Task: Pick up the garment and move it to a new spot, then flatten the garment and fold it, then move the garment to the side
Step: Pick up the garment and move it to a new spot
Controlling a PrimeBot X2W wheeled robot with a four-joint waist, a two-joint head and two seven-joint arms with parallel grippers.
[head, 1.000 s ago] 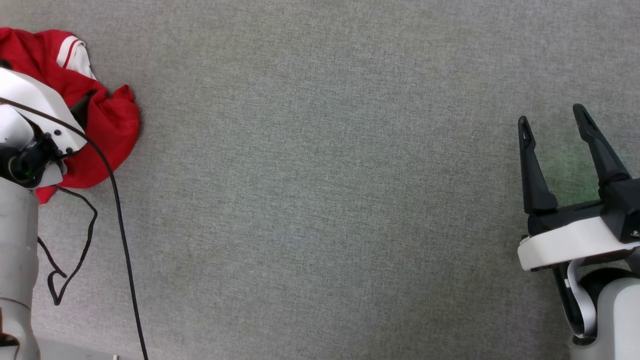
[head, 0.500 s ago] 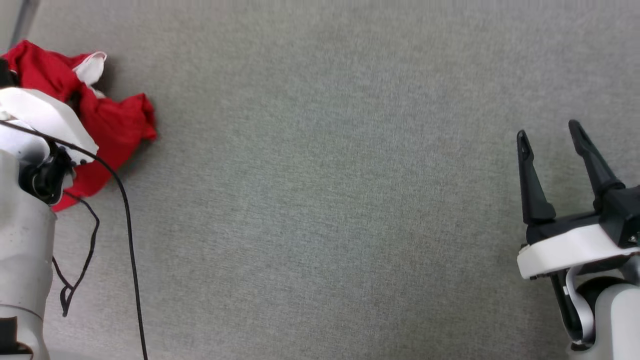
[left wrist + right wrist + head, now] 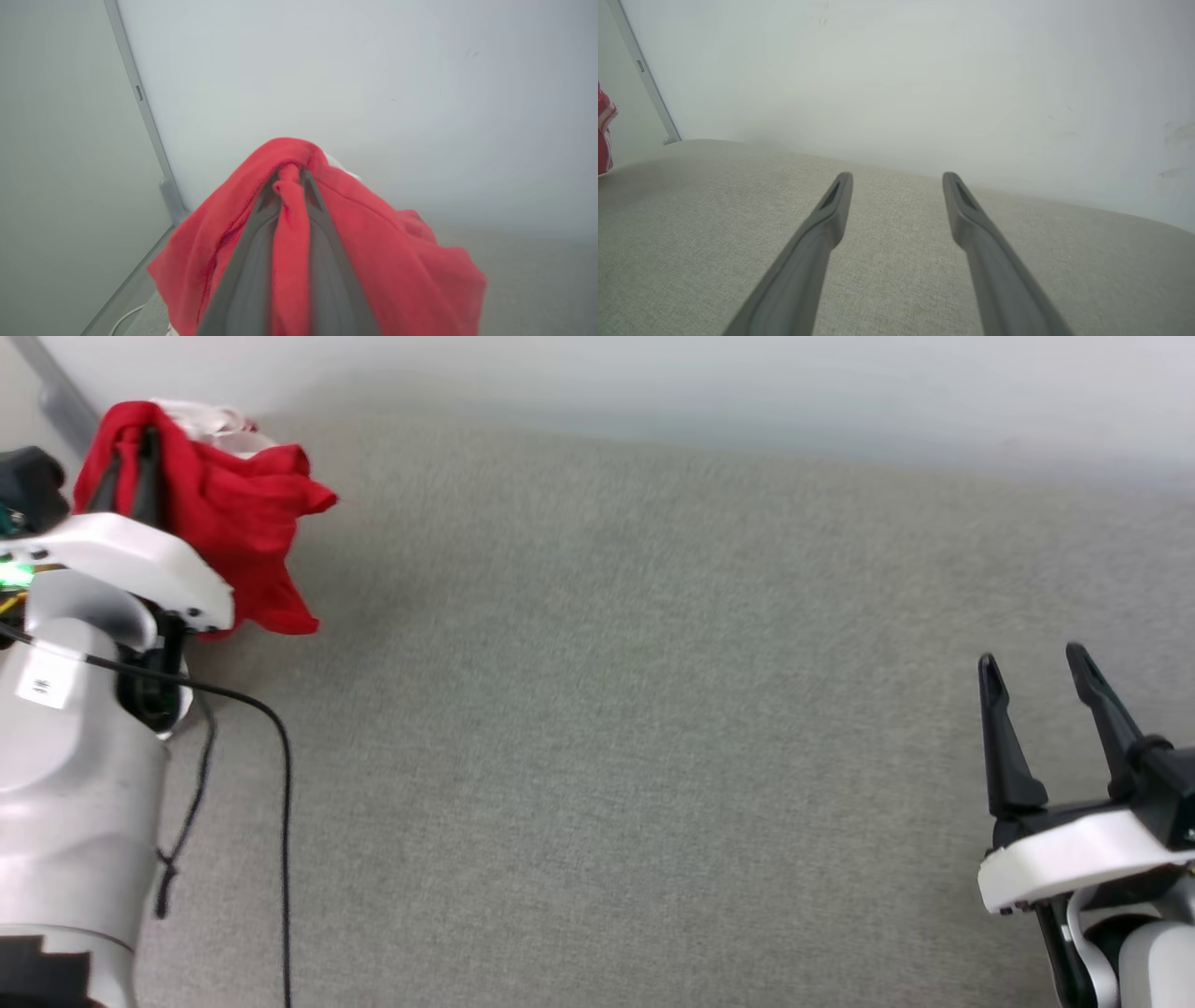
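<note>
**Left jaws hold garment at far left; right jaws open, empty**

Head view: the garment (image 3: 233, 513) is at the far left of the grey fabric tabletop (image 3: 607, 709), close to the pale wall (image 3: 653, 383). It is bunched and draped over the left gripper (image 3: 135, 443), red cloth hanging down on both sides of the dark fingers. A patch of white shows at the top of the bunch. The lower corners hang toward the tabletop; I cannot tell whether they touch it. No lettering is visible.

Left wrist view: the left gripper (image 3: 289, 175) has its jaws closed on a ridge of red cloth that runs between the two fingers up to the tips. The rest of the garment (image 3: 397, 252) falls away to either side.

The right gripper (image 3: 1030, 658) is at the lower right, well apart from the garment. Right wrist view: the right gripper (image 3: 897, 177) has its jaws spread with bare tabletop between them. A sliver of garment (image 3: 602, 135), red with a white stripe, shows at the left edge.

A black cable (image 3: 285, 803) runs along the left arm.
</note>
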